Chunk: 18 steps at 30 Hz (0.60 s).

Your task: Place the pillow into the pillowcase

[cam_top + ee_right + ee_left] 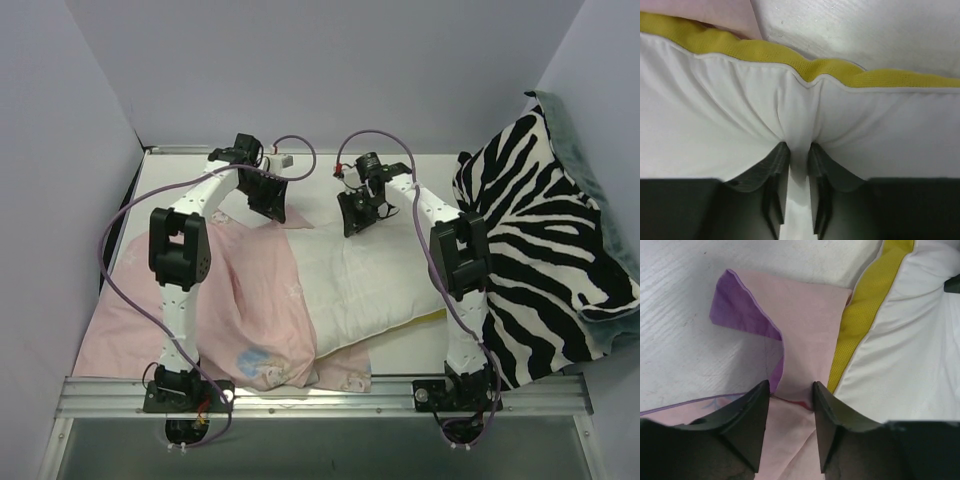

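Observation:
The pillowcase (250, 290) lies pale pink side out on the left of the table, with a cartoon print at its near edge. The white pillow (370, 275) lies in the middle, its left part tucked under the pink cloth. My left gripper (272, 212) is at the pillowcase's far edge. In the left wrist view it (790, 387) is closing on bunched pink pillowcase cloth (810, 315), beside the pillow's yellow band (865, 305). My right gripper (352, 225) is at the pillow's far edge. In the right wrist view it (799, 147) pinches a fold of the pillow's white fabric (715, 115).
A zebra-striped blanket (540, 230) is heaped at the right, against the wall. A metal rail (320, 395) runs along the near edge by the arm bases. Bare white table (320, 170) shows behind both grippers. Walls close in the left, back and right.

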Motion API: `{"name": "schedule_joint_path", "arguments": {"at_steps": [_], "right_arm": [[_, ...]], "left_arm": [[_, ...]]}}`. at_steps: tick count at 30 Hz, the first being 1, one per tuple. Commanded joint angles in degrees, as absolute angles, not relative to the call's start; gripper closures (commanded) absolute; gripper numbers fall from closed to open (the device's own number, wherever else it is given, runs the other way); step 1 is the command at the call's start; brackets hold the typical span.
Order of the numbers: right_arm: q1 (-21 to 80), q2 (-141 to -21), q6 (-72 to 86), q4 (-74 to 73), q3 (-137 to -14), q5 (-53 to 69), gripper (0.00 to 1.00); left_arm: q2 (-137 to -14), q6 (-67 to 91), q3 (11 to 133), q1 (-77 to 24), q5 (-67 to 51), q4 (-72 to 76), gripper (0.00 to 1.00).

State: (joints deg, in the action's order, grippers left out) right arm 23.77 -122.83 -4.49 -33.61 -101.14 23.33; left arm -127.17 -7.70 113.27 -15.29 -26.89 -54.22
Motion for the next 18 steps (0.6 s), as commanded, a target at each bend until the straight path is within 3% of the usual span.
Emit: {"name": "schedule_joint_path", "arguments": {"at_steps": [1,2,3,7,18], "right_arm": [[23.82,-124.98,-3.43,-36.91,-100.02,27.59,0.83],[23.56,-124.2,-3.17,-36.83,-99.85,29.6,0.97],[23.38,-123.49,-2.82,-36.83,-99.76,30.66,1.0],[23.03,-117.52,-0.36,-34.12,-98.09,37.78,1.0],[26.28,-104.6,6.85,-26.99,-93.61,48.6,1.0]], "left_arm": [[-128.32,-8.26,113.47,-14.59,-31.46,-54.67,0.53],[-128.58,-8.35,113.64,-14.68,-32.33,-54.58,0.59],[-128.76,-8.35,113.9,-14.68,-34.52,-54.58,0.71],[-128.41,-4.86,118.72,-15.46,-42.96,-53.97,0.94],[-128.93,18.95,123.23,-21.36,-54.32,-32.45,1.0]]}}
